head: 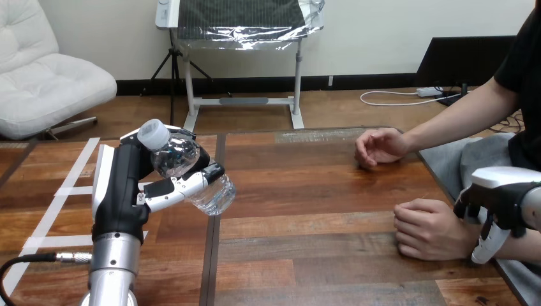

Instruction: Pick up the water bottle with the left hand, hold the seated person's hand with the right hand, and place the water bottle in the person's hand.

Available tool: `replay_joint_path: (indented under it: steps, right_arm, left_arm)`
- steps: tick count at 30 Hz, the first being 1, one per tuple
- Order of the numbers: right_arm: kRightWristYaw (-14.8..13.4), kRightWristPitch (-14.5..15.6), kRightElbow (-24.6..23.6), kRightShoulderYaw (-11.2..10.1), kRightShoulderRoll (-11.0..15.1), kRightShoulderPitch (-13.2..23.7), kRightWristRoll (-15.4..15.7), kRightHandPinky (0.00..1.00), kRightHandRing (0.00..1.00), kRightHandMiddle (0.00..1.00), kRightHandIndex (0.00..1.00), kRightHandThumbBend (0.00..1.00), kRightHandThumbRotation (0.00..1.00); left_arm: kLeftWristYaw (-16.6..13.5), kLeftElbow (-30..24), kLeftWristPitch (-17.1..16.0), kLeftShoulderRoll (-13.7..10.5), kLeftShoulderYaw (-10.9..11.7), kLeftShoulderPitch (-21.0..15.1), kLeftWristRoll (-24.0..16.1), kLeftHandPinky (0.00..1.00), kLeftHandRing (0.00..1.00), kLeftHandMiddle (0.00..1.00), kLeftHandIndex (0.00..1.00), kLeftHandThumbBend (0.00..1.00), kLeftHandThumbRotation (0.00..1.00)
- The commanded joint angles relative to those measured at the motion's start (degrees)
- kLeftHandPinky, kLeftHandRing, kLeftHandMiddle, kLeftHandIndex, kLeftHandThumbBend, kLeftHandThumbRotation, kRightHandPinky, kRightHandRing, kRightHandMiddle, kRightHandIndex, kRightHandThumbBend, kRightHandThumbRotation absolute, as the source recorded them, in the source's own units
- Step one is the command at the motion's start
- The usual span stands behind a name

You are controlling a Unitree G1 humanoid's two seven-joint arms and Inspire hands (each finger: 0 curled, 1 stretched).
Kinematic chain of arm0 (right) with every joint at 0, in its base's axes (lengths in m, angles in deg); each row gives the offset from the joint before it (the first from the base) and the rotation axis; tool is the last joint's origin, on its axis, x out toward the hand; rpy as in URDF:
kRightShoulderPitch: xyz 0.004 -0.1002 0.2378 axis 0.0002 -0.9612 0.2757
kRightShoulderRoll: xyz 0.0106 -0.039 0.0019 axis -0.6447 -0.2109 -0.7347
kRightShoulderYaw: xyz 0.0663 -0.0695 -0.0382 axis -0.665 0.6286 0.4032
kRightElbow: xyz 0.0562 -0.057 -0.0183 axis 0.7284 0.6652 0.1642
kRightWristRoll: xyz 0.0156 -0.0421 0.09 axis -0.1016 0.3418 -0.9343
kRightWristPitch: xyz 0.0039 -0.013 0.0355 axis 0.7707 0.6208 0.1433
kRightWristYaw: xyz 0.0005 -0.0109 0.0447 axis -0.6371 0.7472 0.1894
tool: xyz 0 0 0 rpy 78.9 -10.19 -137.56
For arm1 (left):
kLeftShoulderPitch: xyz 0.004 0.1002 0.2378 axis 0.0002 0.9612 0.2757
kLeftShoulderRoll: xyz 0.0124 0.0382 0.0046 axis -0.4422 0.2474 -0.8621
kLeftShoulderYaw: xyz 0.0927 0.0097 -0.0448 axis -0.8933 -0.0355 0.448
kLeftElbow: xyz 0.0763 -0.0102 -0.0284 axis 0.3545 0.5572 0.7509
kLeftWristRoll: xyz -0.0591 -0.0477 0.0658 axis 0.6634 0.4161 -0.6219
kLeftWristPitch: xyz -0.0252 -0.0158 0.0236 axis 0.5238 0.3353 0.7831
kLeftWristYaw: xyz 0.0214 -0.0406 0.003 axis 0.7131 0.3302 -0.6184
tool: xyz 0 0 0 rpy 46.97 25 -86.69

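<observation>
One broad brown wooden desk (306,191) bore the person's farther hand (379,146) and nearer hand (426,228), the nearer fisted just beside the right hand (504,201); whether that hand gripped the wrist could not be told. The left hand (127,185) had its fingers (185,185) curled round the clear, white-capped plastic water bottle (175,158), tilted above the desk. It looked light, thin-walled and slick, so mid-body seemed the safest hold.
</observation>
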State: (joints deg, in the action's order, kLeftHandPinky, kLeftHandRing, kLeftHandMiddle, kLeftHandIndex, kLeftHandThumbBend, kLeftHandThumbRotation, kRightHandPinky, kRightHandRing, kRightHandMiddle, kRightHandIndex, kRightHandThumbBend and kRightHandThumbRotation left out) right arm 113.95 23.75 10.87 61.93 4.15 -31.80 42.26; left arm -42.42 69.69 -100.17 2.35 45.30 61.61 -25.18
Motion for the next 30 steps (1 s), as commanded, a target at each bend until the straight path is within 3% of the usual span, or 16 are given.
replay_joint_path:
  steps: [1,7,17,25,30]
  right_arm:
    - [1.91,3.79,-12.29,-4.95,3.09,0.19,1.54,0.57,0.74,0.82,0.79,0.67,0.00]
    - [3.60,5.34,-16.92,-6.52,4.00,-1.29,2.37,0.56,0.72,0.80,0.77,0.68,0.00]
    - [4.74,5.66,-24.47,-11.00,4.83,-4.68,2.19,0.50,0.67,0.76,0.72,0.71,0.00]
    - [3.94,4.58,-26.59,-13.41,5.03,-6.83,2.10,0.38,0.53,0.65,0.70,0.73,0.00]
    - [3.29,3.96,-27.26,-14.64,5.10,-7.78,1.78,0.37,0.51,0.63,0.69,0.74,0.00]
  left_arm:
    - [0.04,-1.15,-0.50,-0.45,1.29,-4.16,1.61,0.46,0.45,0.46,0.49,0.66,0.00]
    - [-0.14,-1.52,0.00,-0.42,1.16,-4.20,1.22,0.47,0.45,0.46,0.49,0.66,0.00]
    - [-0.17,-0.51,-0.99,-0.55,1.20,-4.74,1.32,0.45,0.44,0.45,0.49,0.66,0.00]
    - [-0.40,-0.27,-0.45,-0.28,1.22,-5.03,1.54,0.45,0.44,0.45,0.49,0.67,0.00]
    - [-0.34,-0.19,-0.14,-0.21,1.14,-5.14,1.70,0.47,0.45,0.45,0.49,0.67,0.00]
